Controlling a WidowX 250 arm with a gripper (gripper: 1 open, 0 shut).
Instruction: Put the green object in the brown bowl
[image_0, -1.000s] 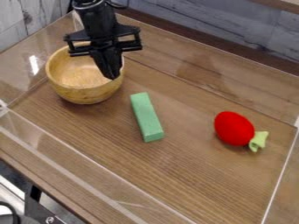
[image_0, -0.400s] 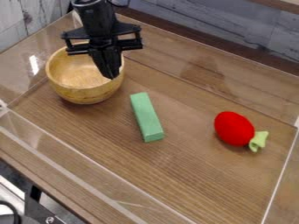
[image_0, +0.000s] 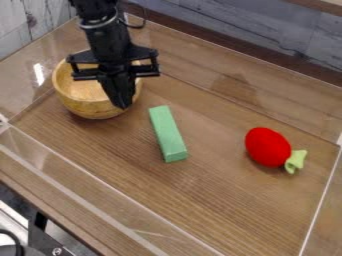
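Note:
The green object is a flat light-green bar lying on the wooden table, just right of the brown bowl. The bowl is round, light wood, and I see nothing in the part that shows. My black gripper hangs over the bowl's right rim, fingers pointing down and pressed together, shut with nothing held. Its tip sits just left of the bar's far end, apart from it. The arm hides part of the bowl's inside.
A red strawberry-like toy with a small green stem lies at the right. Clear plastic walls enclose the table on the front and sides. A grey plank wall runs behind.
The gripper has dropped lower and shifted slightly left, now reaching down to the bowl's right rim. The bar, bowl and toy have not moved.

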